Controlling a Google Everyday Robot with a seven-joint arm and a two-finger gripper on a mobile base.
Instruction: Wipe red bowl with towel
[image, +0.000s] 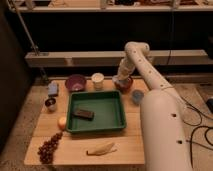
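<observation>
At the table's far right, toward two o'clock from the green tray (118, 125), the gripper (120, 80) reaches down into the red bowl (125, 84), a pale wad that appears to be the towel (119, 79) beneath it; whether it is clenched on the cloth cannot be told. The wiping step appears to be in hand. The next move likely calls for sweeping the cloth around the bowl's inside without tipping it. A white cup (97, 80) stands at the bowl's nine o'clock, the purple bowl (75, 82) beyond it.
</observation>
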